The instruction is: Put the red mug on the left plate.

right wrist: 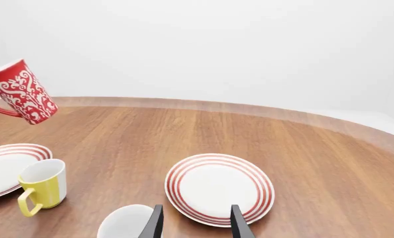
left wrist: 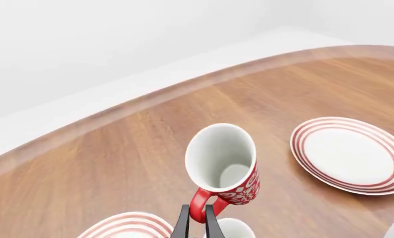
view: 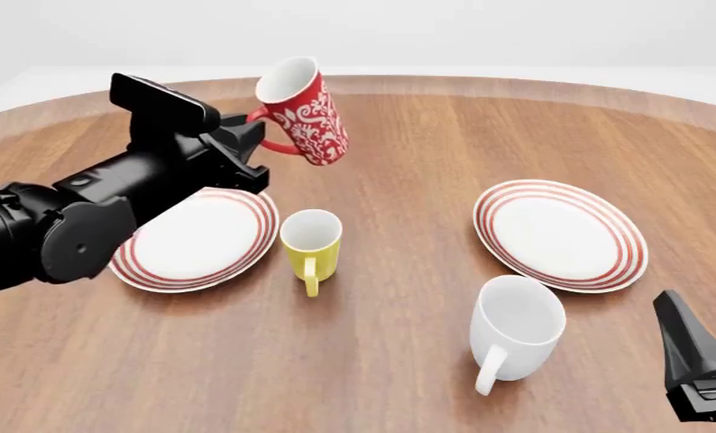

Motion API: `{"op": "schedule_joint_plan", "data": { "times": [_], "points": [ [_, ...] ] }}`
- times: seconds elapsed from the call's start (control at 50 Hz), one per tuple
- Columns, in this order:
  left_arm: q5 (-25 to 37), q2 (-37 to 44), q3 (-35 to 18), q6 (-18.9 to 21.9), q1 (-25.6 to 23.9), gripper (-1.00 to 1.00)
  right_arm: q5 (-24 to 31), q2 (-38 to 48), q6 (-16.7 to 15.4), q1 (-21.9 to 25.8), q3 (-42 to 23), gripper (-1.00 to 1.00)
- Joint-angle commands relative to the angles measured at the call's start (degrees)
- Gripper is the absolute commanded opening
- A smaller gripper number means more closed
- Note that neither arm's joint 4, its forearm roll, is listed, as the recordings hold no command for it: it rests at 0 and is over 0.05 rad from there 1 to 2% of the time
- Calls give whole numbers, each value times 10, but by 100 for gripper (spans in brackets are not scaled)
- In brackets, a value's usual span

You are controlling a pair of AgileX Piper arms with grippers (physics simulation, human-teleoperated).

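Wooden table (view: 407,135), round-edged, brown grain, carrying everything else. Landmark throughout: the yellow mug (view: 311,246), upright near the table's middle, handle toward the camera in the front view.

Left arm (view: 81,216), black and bulky, reaching in over the table to the left of the yellow mug and partly covering the plate there.

2 matching plates with thin red rings. The left plate (view: 202,236) flat on the table just left of the yellow mug, rims nearly touching in the front view, nothing resting on it. The right plate (view: 559,233) well to the right of the yellow mug, also bare.

White mug (view: 517,329), larger than the other 2, to the right of and nearer the camera than the yellow mug, upright with its handle toward the front left.

The red mug (view: 300,110) in the air, beyond and above the yellow mug, clear of the table and tipped with its white mouth up and to the left (floral pattern facing the front camera). Not over the left plate's middle; hanging past its far right rim.

Left gripper (left wrist: 198,220) pinched tight on the red mug's handle, fingers almost closed around the thin red loop.

Right gripper (right wrist: 194,218) low at the near right, far right of the yellow mug, fingers spread wide and holding nothing.
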Motion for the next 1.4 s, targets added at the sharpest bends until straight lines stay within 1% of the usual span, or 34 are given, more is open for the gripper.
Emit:
{"op": "schedule_joint_plan", "data": {
  "times": [0.02, 0.44, 0.62, 0.68, 0.84, 1.06, 1.16, 1.34, 1.4],
  "points": [
    [-7, -1, 2, 1, 16, -100, 0, 0, 0, 0, 0, 100],
    [-15, 2, 6, -6, 39, -100, 0, 0, 0, 1, 0, 100],
    [-19, 7, 3, 2, 51, -100, 1, 0, 0, 1, -1, 100],
    [-25, 8, 6, 9, 66, -100, 1, 0, -1, 1, -1, 100],
    [-31, 10, 9, 15, 84, -100, 1, 0, -1, 1, -1, 100],
    [-37, 15, 9, 21, 97, -100, 1, 0, -1, 1, -1, 100],
    [-52, 18, 19, 39, 107, -100, 1, 0, 0, 1, -1, 100],
    [-58, 25, 20, 41, 121, -100, 1, 0, 0, 0, -1, 100],
    [-63, 27, 24, 49, 124, -100, 1, 0, -1, 1, -1, 100]
  ]
}}
